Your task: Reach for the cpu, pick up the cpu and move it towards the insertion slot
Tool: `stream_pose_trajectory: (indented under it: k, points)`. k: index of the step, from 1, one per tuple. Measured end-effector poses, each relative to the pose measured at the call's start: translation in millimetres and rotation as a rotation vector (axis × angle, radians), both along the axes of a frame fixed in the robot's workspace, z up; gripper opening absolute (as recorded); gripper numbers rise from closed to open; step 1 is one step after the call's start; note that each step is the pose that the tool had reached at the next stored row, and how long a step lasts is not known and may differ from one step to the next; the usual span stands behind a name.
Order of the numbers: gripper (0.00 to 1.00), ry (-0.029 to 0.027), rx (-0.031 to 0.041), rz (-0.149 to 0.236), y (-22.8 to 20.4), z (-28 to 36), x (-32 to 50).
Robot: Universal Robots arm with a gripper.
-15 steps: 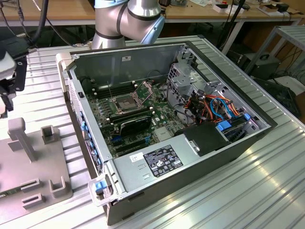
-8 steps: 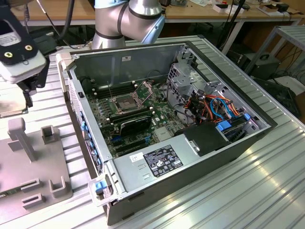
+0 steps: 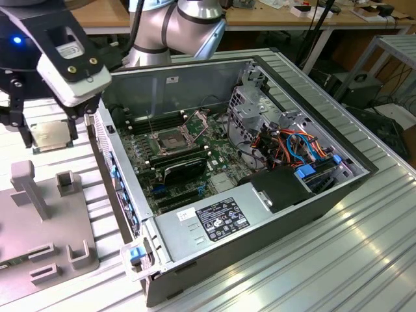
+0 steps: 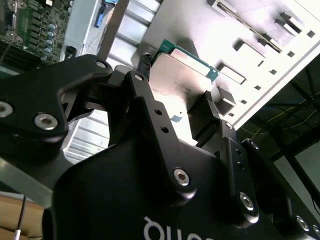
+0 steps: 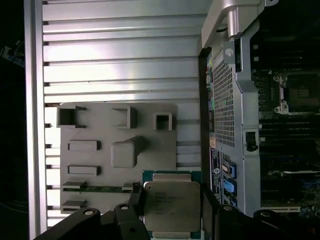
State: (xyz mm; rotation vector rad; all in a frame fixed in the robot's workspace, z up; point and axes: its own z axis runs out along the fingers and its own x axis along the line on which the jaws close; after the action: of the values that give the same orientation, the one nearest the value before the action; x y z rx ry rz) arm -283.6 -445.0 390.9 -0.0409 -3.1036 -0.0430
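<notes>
At the exterior view's left, above the grey moulded fixture plate [image 3: 39,214] on the ribbed aluminium table [image 3: 364,260]: black two-finger gripper [image 3: 49,138] clamped on the small square silvery-beige cpu [image 3: 50,135], lifted off the plate. Further right, inside the open grey computer case [image 3: 260,195], the square metal-framed insertion slot [image 3: 170,141], retention plate raised, well apart from the chip. Second wrist view: chip's metal face [image 4: 175,75] and green edge between black fingers [image 4: 205,117]. First wrist view: chip [image 5: 171,204] over the plate, socket [image 5: 300,92] beyond the case wall. Arm reaching down from the far side, gripper pointing almost straight down.
</notes>
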Motion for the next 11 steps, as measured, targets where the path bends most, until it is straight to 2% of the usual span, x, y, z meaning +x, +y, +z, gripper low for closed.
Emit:
stream_pose_trajectory:
  k: [5, 8, 10, 11]
  points:
    - [0.55, 0.0001, -0.0001, 0.000, 0.0, -0.1, 16.6]
    - [0.55, 0.0000, 0.0000, 0.000, 0.0, -0.4, 30.0]
    - [0.55, 0.0001, -0.0001, 0.000, 0.1, -0.4, 41.9]
    - [0.55, 0.0000, 0.0000, 0.000, 0.1, -0.5, 45.0]
